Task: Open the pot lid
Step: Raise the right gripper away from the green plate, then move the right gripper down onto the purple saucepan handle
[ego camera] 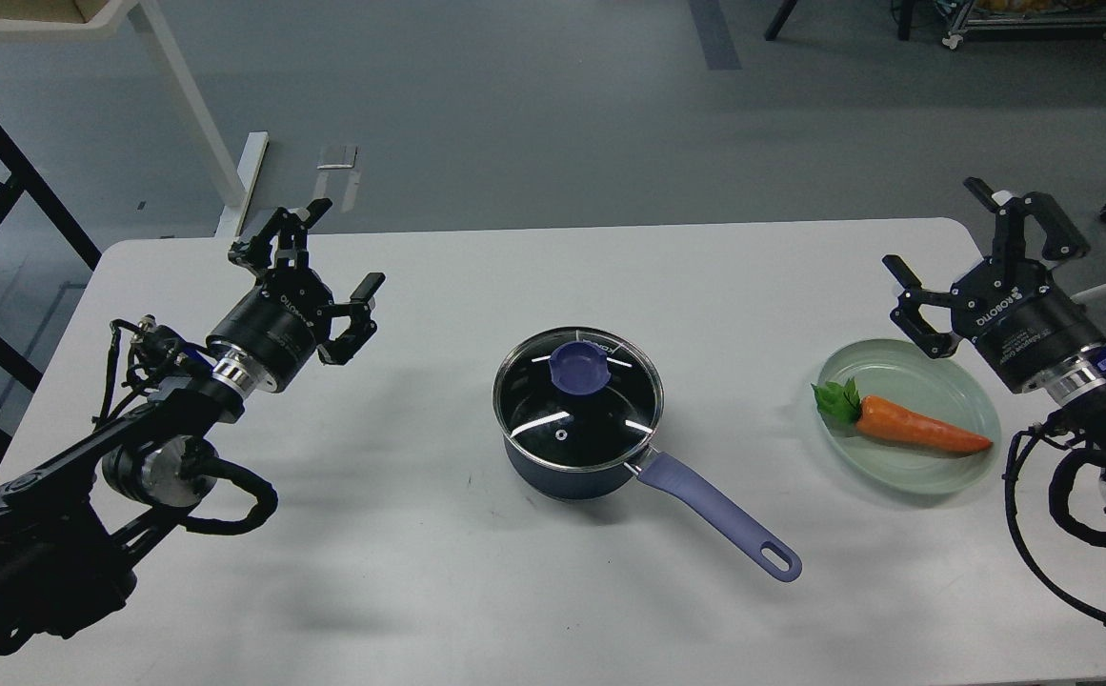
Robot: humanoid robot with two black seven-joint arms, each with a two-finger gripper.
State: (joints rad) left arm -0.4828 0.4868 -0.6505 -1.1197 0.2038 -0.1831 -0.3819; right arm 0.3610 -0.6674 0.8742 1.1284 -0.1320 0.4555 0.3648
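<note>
The pot (562, 472), a small dark navy saucepan, stands at the middle of the white table, its long purple handle (719, 514) pointing to the front right. The lid (576, 400), clear glass with a steel rim and a purple-blue knob (579, 369), sits flat on the pot. My left gripper (348, 243) hovers over the table's back left, open and empty, well left of the pot. My right gripper (943, 229) is open and empty at the back right, above the far edge of a plate.
A pale green plate (962, 467) at the right holds a toy carrot (914, 427) with green leaves. The table's back edge (553, 229) runs behind both grippers. Beyond it lie grey floor and furniture legs (191, 105).
</note>
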